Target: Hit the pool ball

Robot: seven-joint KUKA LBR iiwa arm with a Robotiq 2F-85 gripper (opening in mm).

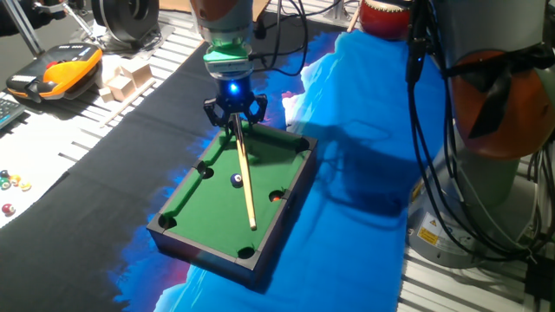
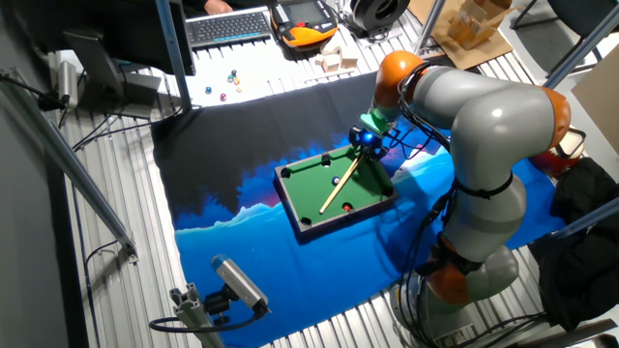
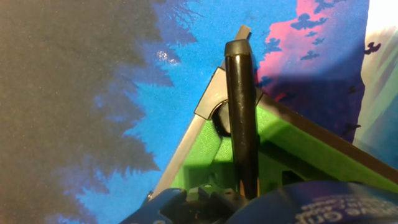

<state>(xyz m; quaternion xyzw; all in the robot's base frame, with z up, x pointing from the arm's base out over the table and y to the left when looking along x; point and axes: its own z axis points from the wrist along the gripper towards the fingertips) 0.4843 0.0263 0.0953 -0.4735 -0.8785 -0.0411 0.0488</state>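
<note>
Gripper point(image 1: 232, 111) sits over the far end of a small pool table point(image 1: 290, 195), fingers part open at the dark butt of a wooden cue point(image 1: 244, 178). Cue slants down and forward across the green felt, its tip near the front half of the table, toward the right rail. Pool ball point(image 1: 236, 180), black with a white spot, lies on the felt about mid-table, just left of the cue shaft; touching or not, can't tell. Something orange-red point(image 1: 276, 197) shows at the right side pocket.

Other fixed view: same setup seen from above, gripper point(image 2: 368, 140) at the table's far right corner, cue point(image 2: 339, 182) running diagonally across the felt, ball point(image 2: 335, 181) right beside the shaft.

Hand view: black cue handle point(image 3: 241, 112) runs up the middle of the frame, over a corner pocket point(image 3: 221, 119); ball hidden here.

Table rests on a blue and black printed cloth point(image 1: 364, 156). A few small coloured balls point(image 1: 10, 182) lie loose on the bench at far left, well apart from the table.
</note>
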